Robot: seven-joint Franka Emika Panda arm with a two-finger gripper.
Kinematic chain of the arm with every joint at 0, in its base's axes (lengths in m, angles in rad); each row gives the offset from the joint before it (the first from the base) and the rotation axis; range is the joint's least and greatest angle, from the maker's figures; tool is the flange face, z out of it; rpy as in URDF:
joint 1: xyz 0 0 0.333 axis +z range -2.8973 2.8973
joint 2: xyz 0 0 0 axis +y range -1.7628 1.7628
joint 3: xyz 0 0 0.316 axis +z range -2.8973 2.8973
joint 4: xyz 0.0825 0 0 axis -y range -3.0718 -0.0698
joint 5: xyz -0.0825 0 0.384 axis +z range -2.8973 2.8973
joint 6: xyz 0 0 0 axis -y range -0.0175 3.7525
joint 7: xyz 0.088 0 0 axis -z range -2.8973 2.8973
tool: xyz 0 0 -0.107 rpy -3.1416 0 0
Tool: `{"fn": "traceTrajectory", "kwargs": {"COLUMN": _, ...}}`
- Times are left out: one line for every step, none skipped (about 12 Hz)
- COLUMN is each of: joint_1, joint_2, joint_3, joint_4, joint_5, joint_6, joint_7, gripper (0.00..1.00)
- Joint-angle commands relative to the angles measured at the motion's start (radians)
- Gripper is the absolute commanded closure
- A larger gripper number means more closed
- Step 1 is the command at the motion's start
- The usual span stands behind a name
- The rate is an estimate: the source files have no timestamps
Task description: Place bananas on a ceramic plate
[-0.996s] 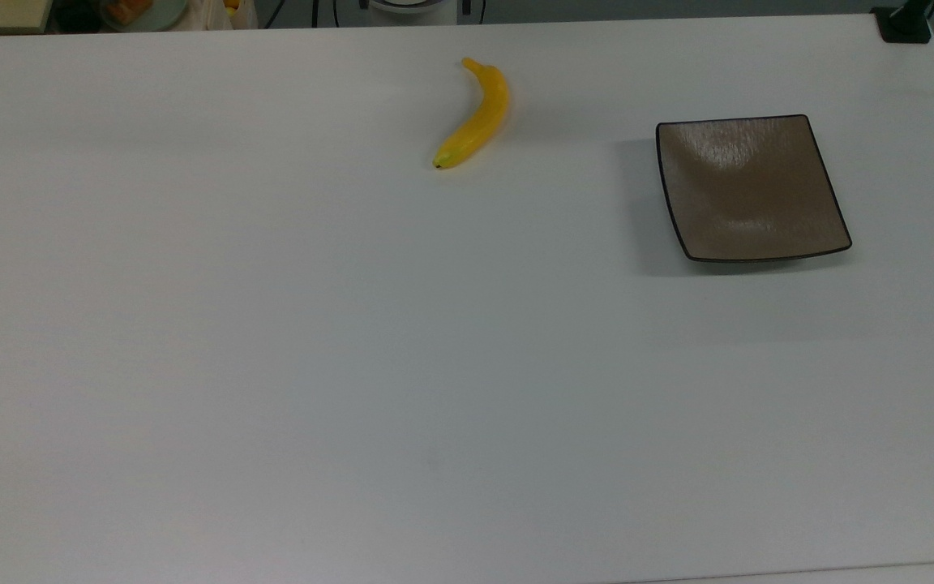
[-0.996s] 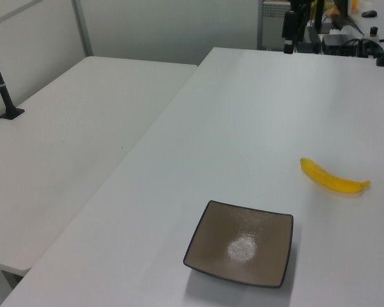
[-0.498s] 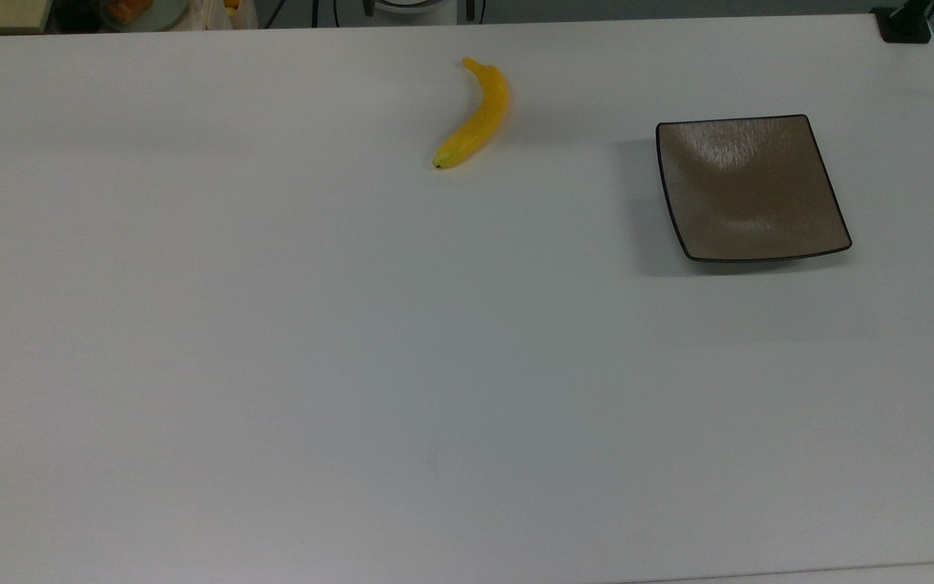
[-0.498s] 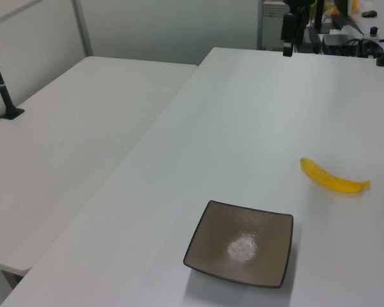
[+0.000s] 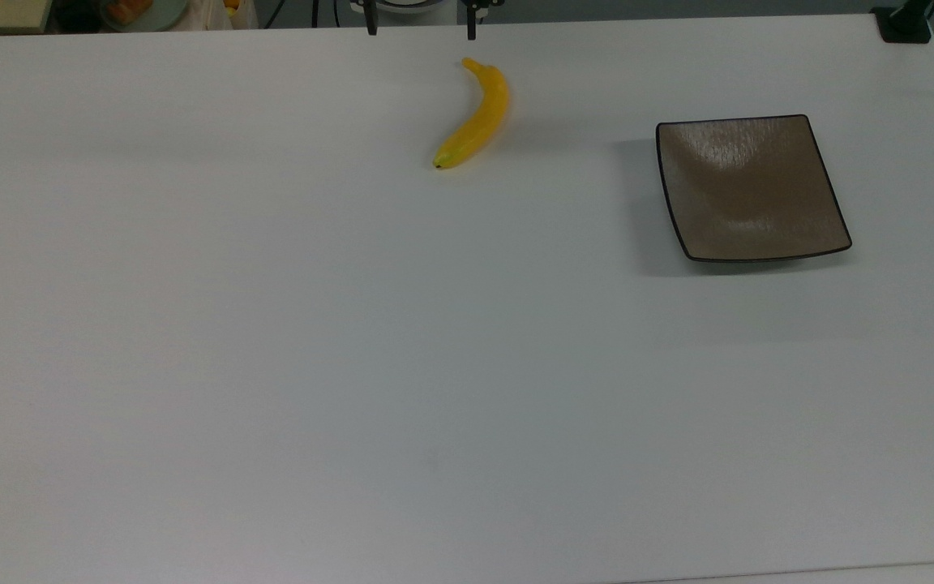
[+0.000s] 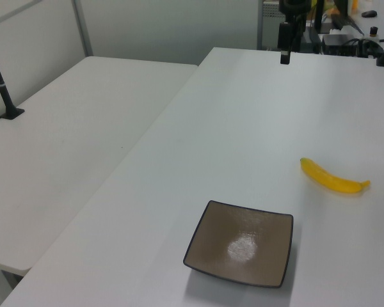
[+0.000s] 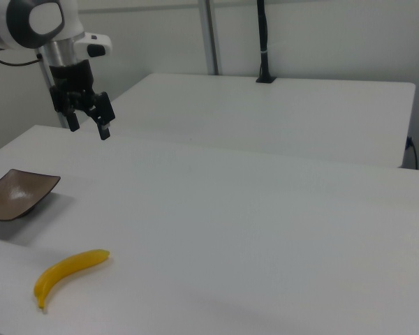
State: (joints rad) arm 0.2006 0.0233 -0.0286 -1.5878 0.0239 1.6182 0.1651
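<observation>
A white table [image 5: 353, 365] holds a single yellow banana [image 5: 477, 115], lying flat in the upper centre of the top view; a square brown ceramic plate [image 5: 751, 188] sits well apart toward the upper right, empty. The gripper [image 7: 86, 123] hangs in the upper left of the right view, above the table, its two fingers spread apart and holding nothing. The banana looks light, smooth and somewhat slippery, and firm along its curve; the thick middle seems the best place to grip, across its narrow width, gently.
</observation>
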Motion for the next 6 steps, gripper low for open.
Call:
{"fn": "traceTrajectory", "kwargs": {"joint_1": 0.031, "joint_2": -0.052, "joint_3": 0.015, "joint_4": -0.052, "joint_5": 0.021, "joint_6": -0.046, "joint_7": 0.002, "gripper": 0.0}}
{"fn": "traceTrajectory", "kwargs": {"joint_1": 0.031, "joint_2": -0.092, "joint_3": 0.024, "joint_4": -0.072, "joint_5": 0.024, "joint_6": -0.102, "joint_7": 0.001, "gripper": 0.0}}
{"fn": "traceTrajectory", "kwargs": {"joint_1": 0.031, "joint_2": -0.112, "joint_3": 0.026, "joint_4": -0.09, "joint_5": 0.042, "joint_6": -0.13, "joint_7": -0.003, "gripper": 0.0}}
{"fn": "traceTrajectory", "kwargs": {"joint_1": 0.033, "joint_2": -0.134, "joint_3": 0.032, "joint_4": -0.116, "joint_5": 0.066, "joint_6": -0.138, "joint_7": -0.003, "gripper": 0.0}}
{"fn": "traceTrajectory", "kwargs": {"joint_1": 0.033, "joint_2": -0.181, "joint_3": 0.047, "joint_4": -0.17, "joint_5": 0.079, "joint_6": -0.139, "joint_7": -0.001, "gripper": 0.0}}
{"fn": "traceTrajectory", "kwargs": {"joint_1": 0.034, "joint_2": -0.218, "joint_3": 0.05, "joint_4": -0.214, "joint_5": 0.079, "joint_6": -0.135, "joint_7": -0.001, "gripper": 0.0}}
